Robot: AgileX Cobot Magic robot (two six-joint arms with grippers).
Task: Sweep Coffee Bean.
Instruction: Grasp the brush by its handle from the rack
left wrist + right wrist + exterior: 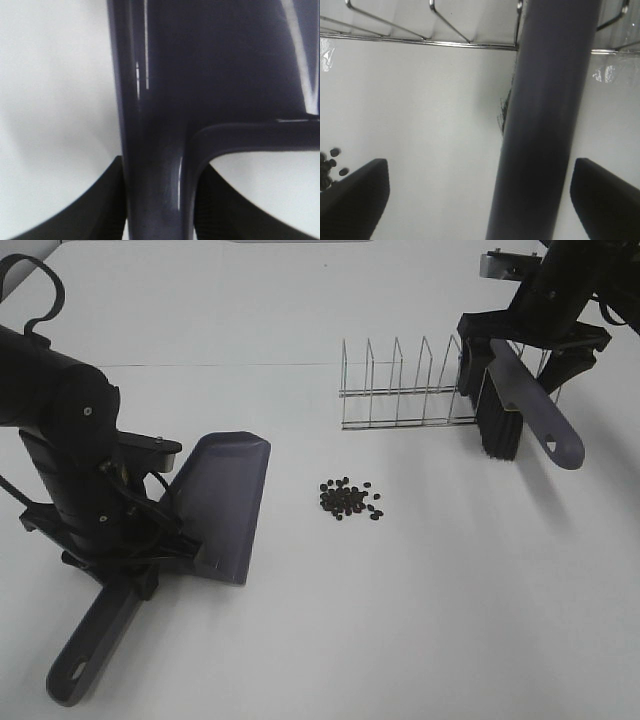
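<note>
Beans (350, 499) in a tight pile on the white table (450, 620), about mid-scene, touching nothing. Dustpan (226, 502) just left of the pile, flat, its open edge facing the pile and its handle running near-left. Left gripper (156, 215) clamped on the handle, fingers pressed to both sides. Wire rack (400, 390) beyond the pile. Brush (498, 420) at the rack's right end, bristles down, grey handle tilted near-right. Right gripper (480, 161) straddles the brush handle, jaws spread wide with gaps on both sides.
</note>
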